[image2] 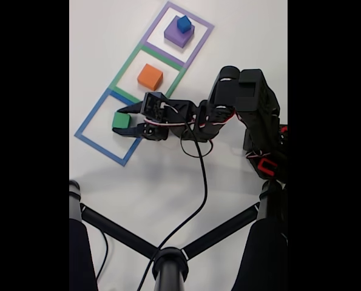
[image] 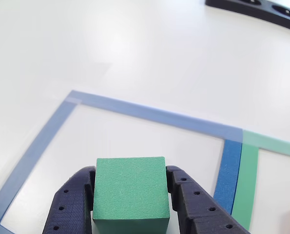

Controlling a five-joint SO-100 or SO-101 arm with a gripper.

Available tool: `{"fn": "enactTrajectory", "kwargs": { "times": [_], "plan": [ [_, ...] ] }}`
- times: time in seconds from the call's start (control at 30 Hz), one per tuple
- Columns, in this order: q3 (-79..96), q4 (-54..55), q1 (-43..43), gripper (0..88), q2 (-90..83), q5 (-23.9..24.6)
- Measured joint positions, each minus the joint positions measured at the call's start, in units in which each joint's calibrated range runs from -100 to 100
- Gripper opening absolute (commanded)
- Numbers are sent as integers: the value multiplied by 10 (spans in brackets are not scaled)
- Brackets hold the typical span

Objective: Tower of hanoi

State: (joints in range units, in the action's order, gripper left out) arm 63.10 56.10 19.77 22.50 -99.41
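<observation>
The green cube [image: 130, 187] sits between the two black fingers of my gripper [image: 130, 170], whose pads press its left and right faces. In the fixed view the green cube [image2: 120, 120] lies inside the blue square outline [image2: 92, 118], with the gripper [image2: 124, 120] shut around it. The orange cube [image2: 150, 77] rests in the green outline [image2: 127, 66]. The small dark blue cube [image2: 184, 23] stands on top of the purple cube [image2: 179, 35] in the purple outline [image2: 199, 41]. Whether the green cube touches the table I cannot tell.
A black strip with round holes [image: 261, 9] lies at the far right of the white table. A black cable [image2: 202, 182] trails from the arm toward a black tripod-like stand [image2: 168, 260] at the near edge. The arm's body [image2: 253, 103] stands right of the squares.
</observation>
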Motion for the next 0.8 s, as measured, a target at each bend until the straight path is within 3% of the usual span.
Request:
{"fn": "enactTrajectory", "kwargs": {
  "times": [0.27,0.43,0.6,0.8],
  "plan": [
    [14,1,0,77,-10,0],
    [25,-82,0,77,-104,0],
    [17,-286,-4,75,-287,-6],
    [-74,-628,-34,75,-497,-6]
  ]
}}
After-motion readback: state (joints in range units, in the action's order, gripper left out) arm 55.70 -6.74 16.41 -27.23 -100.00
